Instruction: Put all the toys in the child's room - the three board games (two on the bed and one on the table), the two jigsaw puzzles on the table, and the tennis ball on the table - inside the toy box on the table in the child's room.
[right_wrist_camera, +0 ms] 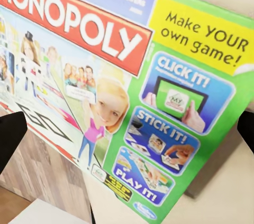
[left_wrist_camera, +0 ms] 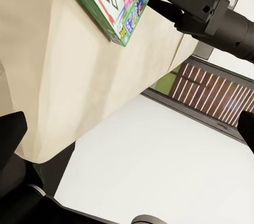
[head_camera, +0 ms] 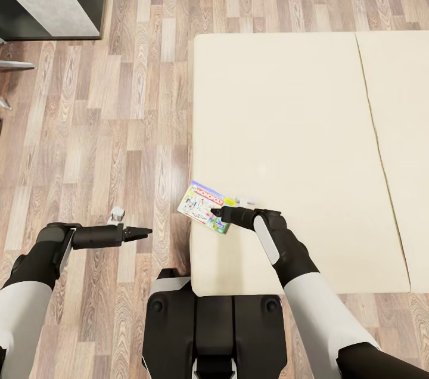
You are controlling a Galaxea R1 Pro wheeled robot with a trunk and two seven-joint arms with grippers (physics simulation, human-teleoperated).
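Right gripper [head_camera: 215, 211], jaws parted wide and holding nothing, points at the Monopoly board game [head_camera: 204, 207], which lies at the near corner of the bed [head_camera: 298, 129] and overhangs its edge. Left gripper [head_camera: 145, 230], jaws nearly closed and empty, hovers over the floor [head_camera: 119, 117] beside the bed. Step in hand, apparently: reaching for the game. Next: close on its edge.

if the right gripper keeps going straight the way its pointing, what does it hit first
Most likely the Monopoly board game. The right gripper points left along the bed near its edge, fingertips right at the box, which looms large in its wrist view. Whether they already touch is unclear.
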